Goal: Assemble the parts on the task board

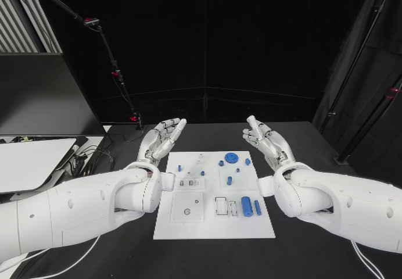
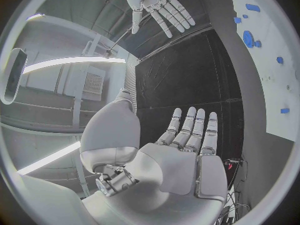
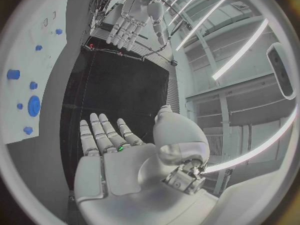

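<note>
Task board (image 1: pixel 214 226), carrying small blue parts (image 1: pixel 246 204), was laid flat on the black bench (image 1: pixel 301 256) between left robot hand (image 1: pixel 161 139) and right robot hand (image 1: pixel 266 139), both held empty, fingers spread, untouching.

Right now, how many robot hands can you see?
2. The left hand is raised beside the task board's far left corner; the right hand beside its far right corner. Both hold nothing.
</note>
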`<state>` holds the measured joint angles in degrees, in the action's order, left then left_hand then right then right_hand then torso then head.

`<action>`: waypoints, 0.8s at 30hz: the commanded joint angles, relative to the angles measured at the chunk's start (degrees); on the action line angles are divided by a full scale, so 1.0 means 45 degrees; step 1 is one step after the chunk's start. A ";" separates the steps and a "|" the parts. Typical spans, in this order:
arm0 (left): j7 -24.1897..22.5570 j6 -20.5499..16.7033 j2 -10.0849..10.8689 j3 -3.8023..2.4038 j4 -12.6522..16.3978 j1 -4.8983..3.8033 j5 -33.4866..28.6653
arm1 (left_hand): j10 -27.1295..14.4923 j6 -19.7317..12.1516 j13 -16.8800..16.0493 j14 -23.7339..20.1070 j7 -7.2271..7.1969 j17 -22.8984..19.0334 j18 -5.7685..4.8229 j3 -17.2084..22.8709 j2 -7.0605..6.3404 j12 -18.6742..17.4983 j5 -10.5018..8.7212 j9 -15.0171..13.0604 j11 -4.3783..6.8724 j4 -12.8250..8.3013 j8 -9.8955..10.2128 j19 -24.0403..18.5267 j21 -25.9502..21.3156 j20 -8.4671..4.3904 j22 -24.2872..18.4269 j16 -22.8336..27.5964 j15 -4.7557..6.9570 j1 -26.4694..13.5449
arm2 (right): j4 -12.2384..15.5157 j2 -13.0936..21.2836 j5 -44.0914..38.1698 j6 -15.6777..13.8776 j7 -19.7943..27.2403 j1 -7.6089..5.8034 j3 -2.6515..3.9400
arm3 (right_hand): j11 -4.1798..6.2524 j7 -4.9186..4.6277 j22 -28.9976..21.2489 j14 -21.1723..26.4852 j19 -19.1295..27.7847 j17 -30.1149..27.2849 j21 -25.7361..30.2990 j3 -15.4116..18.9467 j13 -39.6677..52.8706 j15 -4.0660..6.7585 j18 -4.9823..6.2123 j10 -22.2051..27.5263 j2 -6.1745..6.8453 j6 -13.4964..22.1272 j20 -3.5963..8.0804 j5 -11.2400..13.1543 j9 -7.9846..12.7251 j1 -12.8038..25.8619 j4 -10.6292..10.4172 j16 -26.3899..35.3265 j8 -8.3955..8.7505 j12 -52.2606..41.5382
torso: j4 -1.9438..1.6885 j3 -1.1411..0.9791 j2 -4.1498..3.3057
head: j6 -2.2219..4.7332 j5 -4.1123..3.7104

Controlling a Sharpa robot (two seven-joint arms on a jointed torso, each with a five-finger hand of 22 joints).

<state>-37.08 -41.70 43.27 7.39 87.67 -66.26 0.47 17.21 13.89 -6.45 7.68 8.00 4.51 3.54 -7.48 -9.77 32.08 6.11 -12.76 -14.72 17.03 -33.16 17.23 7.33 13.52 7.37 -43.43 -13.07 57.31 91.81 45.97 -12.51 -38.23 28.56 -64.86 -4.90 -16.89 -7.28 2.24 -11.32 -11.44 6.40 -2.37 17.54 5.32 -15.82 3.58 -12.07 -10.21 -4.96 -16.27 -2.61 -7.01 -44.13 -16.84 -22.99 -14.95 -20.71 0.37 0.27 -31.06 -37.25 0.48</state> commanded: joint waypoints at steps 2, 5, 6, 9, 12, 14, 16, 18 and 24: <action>-0.4351 0.0762 -0.0077 0.0243 -0.0111 -0.0285 0.0458 | 0.0107 0.0066 -0.0016 0.0004 0.1989 0.0012 0.0163 0.0010 0.0004 0.0103 0.0043 -0.0022 0.0010 0.0058 -0.0107 0.0091 0.0047 0.0023 0.0026 -0.0127 -0.0074 0.0133 | 0.0099 0.0036 -0.1844 0.1040 0.0006 -0.0142 -0.0090 | -0.0061 -0.2177 0.0013 -0.0015 0.0002 0.0012 -0.0054 0.0069 0.0013 -0.0054 0.0185 0.0010 -0.0020 -0.0060 -0.0062 -0.0035 -0.0013 -0.0110 0.0025 -0.0070 -0.0063 -0.0069 | 0.0003 0.0003 0.0001 | -0.0002 0.0000; -0.4792 0.0856 -0.0105 0.0381 -0.0155 -0.0408 0.0505 | 0.0097 0.0047 0.0000 0.0001 0.1994 -0.0004 0.0164 0.0085 0.0096 0.0140 0.0023 0.0002 0.0000 0.0054 -0.0148 0.0084 0.0057 0.0038 0.0030 -0.0143 -0.0090 0.0127 | 0.0108 0.0041 -0.1924 0.1079 0.0003 -0.0163 -0.0110 | -0.0057 -0.2184 0.0015 -0.0019 -0.0004 0.0015 -0.0058 0.0060 0.0018 -0.0056 0.0185 0.0005 -0.0034 -0.0063 -0.0063 -0.0037 -0.0017 -0.0133 0.0026 -0.0098 -0.0084 -0.0101 | 0.0003 0.0003 0.0001 | -0.0002 0.0000; -0.4916 0.0882 -0.0114 0.0419 -0.0167 -0.0442 0.0519 | 0.0096 0.0045 0.0001 0.0001 0.1994 -0.0006 0.0164 0.0094 0.0107 0.0144 0.0021 0.0004 -0.0001 0.0053 -0.0153 0.0083 0.0058 0.0040 0.0030 -0.0145 -0.0091 0.0127 | 0.0108 0.0041 -0.1924 0.1079 0.0003 -0.0163 -0.0110 | -0.0057 -0.2184 0.0015 -0.0019 -0.0004 0.0015 -0.0058 0.0060 0.0018 -0.0056 0.0185 0.0005 -0.0034 -0.0063 -0.0063 -0.0037 -0.0017 -0.0133 0.0026 -0.0098 -0.0084 -0.0101 | 0.0003 0.0003 0.0001 | -0.0002 0.0000; -0.5114 0.0925 -0.0126 0.0481 -0.0187 -0.0497 0.0540 | 0.0096 0.0045 0.0001 0.0001 0.1994 -0.0006 0.0164 0.0094 0.0107 0.0144 0.0021 0.0004 -0.0001 0.0053 -0.0153 0.0083 0.0058 0.0040 0.0030 -0.0145 -0.0091 0.0127 | 0.0108 0.0041 -0.1924 0.1079 0.0003 -0.0163 -0.0110 | -0.0056 -0.2187 0.0016 -0.0017 -0.0007 0.0014 -0.0061 0.0053 0.0022 -0.0057 0.0184 0.0002 -0.0044 -0.0064 -0.0063 -0.0038 -0.0019 -0.0156 0.0027 -0.0115 -0.0099 -0.0127 | 0.0003 0.0003 0.0001 | -0.0002 0.0000; -0.5014 0.1117 -0.0244 0.0486 -0.0411 -0.0501 0.0542 | 0.0088 0.0033 0.0015 -0.0003 0.1996 -0.0020 0.0166 0.0147 0.0171 0.0176 0.0007 0.0025 -0.0006 0.0051 -0.0190 0.0068 0.0063 0.0049 0.0029 -0.0159 -0.0098 0.0125 | -0.0016 0.0074 -0.1919 0.1239 -0.0116 -0.0163 -0.0110 | -0.0056 -0.2186 0.0017 -0.0015 -0.0007 0.0013 -0.0063 0.0046 0.0025 -0.0057 0.0183 0.0000 -0.0057 -0.0064 -0.0063 -0.0039 -0.0018 -0.0181 0.0028 -0.0133 -0.0112 -0.0153 | -0.0004 -0.0004 -0.0005 | -0.0166 0.0187; -0.4993 0.1130 -0.0248 0.0486 -0.0431 -0.0501 0.0542 | 0.0088 0.0028 0.0025 -0.0003 0.1997 -0.0030 0.0167 0.0189 0.0220 0.0204 -0.0002 0.0041 -0.0011 0.0049 -0.0221 0.0063 0.0071 0.0060 0.0033 -0.0172 -0.0107 0.0129 | -0.0021 0.0088 -0.1919 0.1261 -0.0122 -0.0163 -0.0110 | -0.0056 -0.2186 0.0017 -0.0015 -0.0007 0.0013 -0.0063 0.0045 0.0025 -0.0057 0.0183 0.0000 -0.0058 -0.0064 -0.0063 -0.0039 -0.0018 -0.0183 0.0028 -0.0135 -0.0113 -0.0155 | -0.0013 -0.0009 -0.0015 | -0.0170 0.0196; -0.4972 0.1147 -0.0251 0.0486 -0.0443 -0.0502 0.0542 | 0.0091 0.0030 0.0030 -0.0003 0.1997 -0.0036 0.0166 0.0211 0.0243 0.0221 0.0002 0.0049 -0.0014 0.0048 -0.0239 0.0051 0.0071 0.0068 0.0031 -0.0179 -0.0114 0.0137 | -0.0021 0.0102 -0.1919 0.1297 -0.0131 -0.0163 -0.0110 | -0.0057 -0.2185 0.0019 -0.0016 -0.0011 0.0013 -0.0065 0.0040 0.0029 -0.0059 0.0182 -0.0006 -0.0067 -0.0065 -0.0063 -0.0040 -0.0020 -0.0202 0.0029 -0.0155 -0.0127 -0.0181 | -0.0012 -0.0008 -0.0021 | -0.0158 0.0225; -0.4944 0.1156 -0.0253 0.0486 -0.0446 -0.0505 0.0542 | 0.0098 0.0036 0.0036 -0.0002 0.1997 -0.0042 0.0165 0.0231 0.0260 0.0241 0.0019 0.0059 -0.0019 0.0047 -0.0262 0.0048 0.0075 0.0080 0.0033 -0.0187 -0.0127 0.0151 | -0.0005 0.0134 -0.1919 0.1351 -0.0146 -0.0164 -0.0109 | -0.0057 -0.2185 0.0022 -0.0020 -0.0020 0.0015 -0.0071 0.0029 0.0040 -0.0069 0.0178 -0.0026 -0.0090 -0.0062 -0.0064 -0.0041 -0.0018 -0.0245 0.0030 -0.0198 -0.0146 -0.0246 | -0.0015 -0.0011 -0.0045 | -0.0217 0.0291; -0.4834 0.1257 -0.0196 0.0486 -0.0366 -0.0537 0.0541 | 0.0135 0.0071 0.0057 -0.0003 0.1995 -0.0065 0.0164 0.0265 0.0307 0.0316 -0.0030 0.0093 -0.0041 0.0046 -0.0349 0.0040 0.0094 0.0134 0.0041 -0.0214 -0.0176 0.0110 | 0.0047 0.0235 -0.1920 0.1479 -0.0281 -0.0167 -0.0104 | -0.0035 -0.2201 0.0046 -0.0136 -0.0103 0.0049 -0.0112 0.0027 0.0098 -0.0101 0.0153 -0.0167 -0.0036 -0.0078 -0.0063 -0.0040 -0.0030 -0.0434 0.0030 -0.0477 -0.0268 -0.0549 | -0.0027 -0.0030 -0.0157 | -0.0282 0.0396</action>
<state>-38.75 -37.32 42.30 9.63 85.85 -68.52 2.27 17.33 13.88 -6.28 7.75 7.99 4.28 3.53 -6.69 -9.03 33.31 6.09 -12.39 -14.83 17.16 -34.56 17.42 7.56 13.71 7.48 -44.03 -13.51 57.88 91.81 46.95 -20.44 -32.89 27.58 -65.47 -5.42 -17.23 -7.28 2.39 -11.62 -11.63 6.52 -2.66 17.54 5.70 -16.12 3.57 -12.41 -10.61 -4.96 -16.46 -2.62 -7.05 -45.47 -16.84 -24.73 -15.91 -22.86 0.30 0.19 -31.42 -38.42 2.04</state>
